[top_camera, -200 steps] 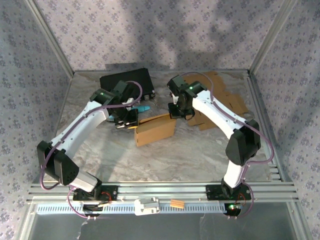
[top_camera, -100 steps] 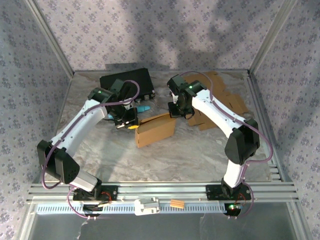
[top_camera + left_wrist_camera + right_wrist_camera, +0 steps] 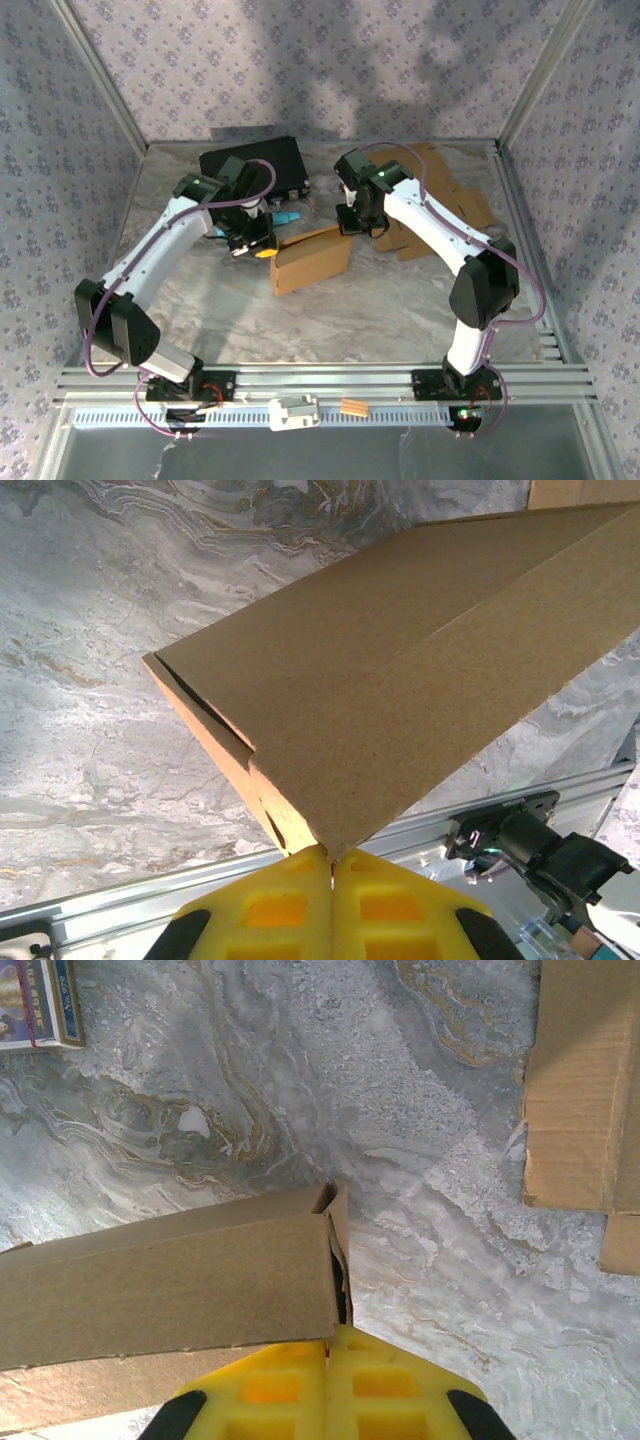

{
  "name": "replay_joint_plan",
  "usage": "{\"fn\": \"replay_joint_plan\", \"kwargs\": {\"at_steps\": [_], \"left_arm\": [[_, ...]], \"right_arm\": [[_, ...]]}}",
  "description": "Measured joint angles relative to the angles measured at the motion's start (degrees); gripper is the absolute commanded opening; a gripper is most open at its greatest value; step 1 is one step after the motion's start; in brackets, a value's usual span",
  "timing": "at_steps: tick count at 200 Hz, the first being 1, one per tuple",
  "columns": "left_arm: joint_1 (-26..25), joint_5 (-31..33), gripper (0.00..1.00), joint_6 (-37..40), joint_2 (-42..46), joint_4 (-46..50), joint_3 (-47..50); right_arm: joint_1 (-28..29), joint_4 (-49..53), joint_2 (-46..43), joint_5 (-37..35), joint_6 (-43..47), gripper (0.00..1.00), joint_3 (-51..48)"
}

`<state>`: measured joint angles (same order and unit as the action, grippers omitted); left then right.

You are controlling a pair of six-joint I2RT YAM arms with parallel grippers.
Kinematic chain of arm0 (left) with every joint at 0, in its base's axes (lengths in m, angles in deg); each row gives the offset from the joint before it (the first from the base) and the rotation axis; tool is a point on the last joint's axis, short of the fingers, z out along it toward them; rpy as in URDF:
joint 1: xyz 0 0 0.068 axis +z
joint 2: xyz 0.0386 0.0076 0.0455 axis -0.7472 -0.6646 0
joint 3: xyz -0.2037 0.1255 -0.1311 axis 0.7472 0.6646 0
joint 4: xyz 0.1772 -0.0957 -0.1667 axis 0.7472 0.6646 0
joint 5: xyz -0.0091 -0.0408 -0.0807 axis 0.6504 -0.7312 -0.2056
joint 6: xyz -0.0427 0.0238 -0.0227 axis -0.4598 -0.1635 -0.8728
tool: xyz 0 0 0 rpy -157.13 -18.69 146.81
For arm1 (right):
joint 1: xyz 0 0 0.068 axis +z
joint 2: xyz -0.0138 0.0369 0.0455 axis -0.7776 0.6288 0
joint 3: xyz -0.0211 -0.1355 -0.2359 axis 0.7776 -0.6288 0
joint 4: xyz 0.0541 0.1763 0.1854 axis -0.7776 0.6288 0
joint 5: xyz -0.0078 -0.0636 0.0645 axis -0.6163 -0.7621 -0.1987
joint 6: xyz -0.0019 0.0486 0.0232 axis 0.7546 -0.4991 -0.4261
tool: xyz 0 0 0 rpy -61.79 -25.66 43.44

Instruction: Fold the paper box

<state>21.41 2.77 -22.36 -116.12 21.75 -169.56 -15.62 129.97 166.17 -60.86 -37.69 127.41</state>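
Note:
The paper box (image 3: 310,262), plain brown cardboard, lies on the marble table (image 3: 330,320) at mid-table, long side left to right. My left gripper (image 3: 262,252) is at its left end, shut. In the left wrist view its yellow fingertips (image 3: 331,852) meet right at a corner of the box's top panel (image 3: 400,680), and a side flap stands slightly ajar. My right gripper (image 3: 347,228) is at the box's far right end, shut. Its tips (image 3: 328,1338) touch the box's end (image 3: 170,1280), where a narrow gap shows at the corner.
A black case (image 3: 252,160) lies at the back left, with a teal object (image 3: 287,217) just in front of it. Flat cardboard pieces (image 3: 440,200) (image 3: 585,1090) lie at the back right. An aluminium rail (image 3: 320,380) runs along the near edge.
The left arm's upper part has shifted a little toward the back left, its gripper staying at the box's left end. The right arm and the box look unmoved.

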Motion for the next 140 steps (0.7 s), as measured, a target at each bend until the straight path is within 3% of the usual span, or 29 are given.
{"fn": "replay_joint_plan", "kwargs": {"at_steps": [140], "left_arm": [[2.91, -4.83, 0.0, -1.27, -0.02, -1.4, 0.74]], "right_arm": [[-0.33, 0.46, 0.11, 0.92, 0.15, 0.0, 0.22]]}}
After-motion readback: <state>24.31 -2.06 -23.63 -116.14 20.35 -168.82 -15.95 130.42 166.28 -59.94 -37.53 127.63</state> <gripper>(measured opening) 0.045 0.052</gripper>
